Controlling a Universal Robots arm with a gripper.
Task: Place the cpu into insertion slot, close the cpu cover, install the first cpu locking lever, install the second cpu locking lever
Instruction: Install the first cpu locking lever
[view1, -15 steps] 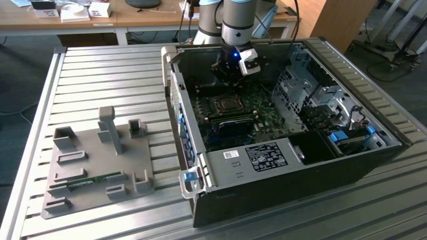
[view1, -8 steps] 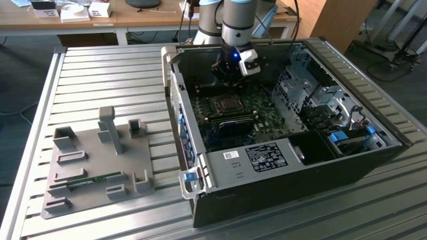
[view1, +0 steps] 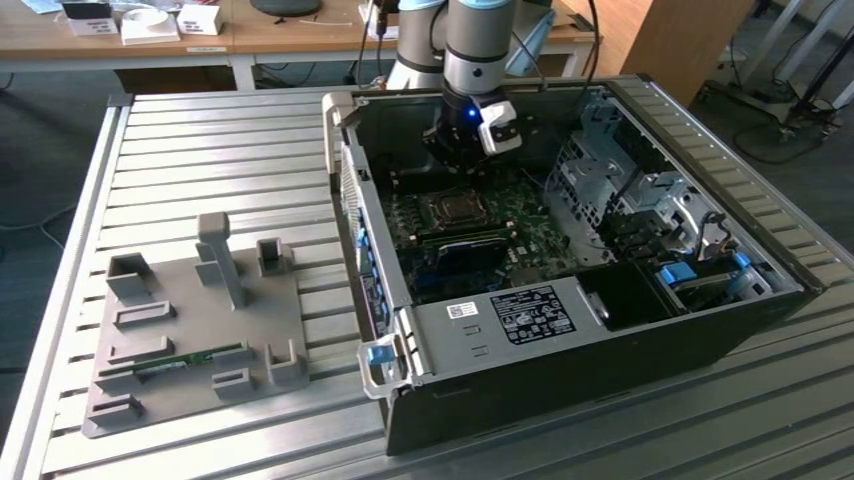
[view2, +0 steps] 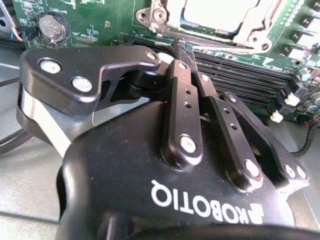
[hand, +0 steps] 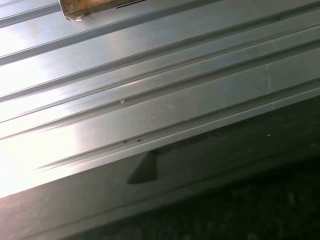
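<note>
Nearest in the exterior view, at the front end of the computer case (view1: 574, 400), lies a grey box with a white label (view1: 534, 312). A blue latch (view1: 380, 352) sticks out at the case's corner just beside it. Off the case's side, towards the exterior view's left, a grey fixture tray (view1: 187, 330) rests on the slatted metal table (view1: 200, 150), well apart from the case. A green memory stick (view1: 174, 362) lies in one of its holders.

Deeper in the case, the green motherboard (view1: 501, 235) covers the floor, with the insertion slot (view1: 454, 208) near its middle. In the second wrist view the cpu (view2: 215, 12) sits in that slot, silver top up. The cpu cover (view2: 247, 32) appears to lie down around it, the chip showing through its window (how the levers stand I cannot tell). Long black memory slots (view2: 240, 75) run just beside the slot, and a coin battery (view2: 52, 27) sits on the board near it.

At the case's far end the gripper (view1: 454, 162) hangs inside the case, above the motherboard and just beyond the slot. Its fingers (view2: 182, 100) are drawn together at the tips, with no gap showing and nothing seen between them. Beyond the case stands a wooden desk (view1: 267, 35).
</note>
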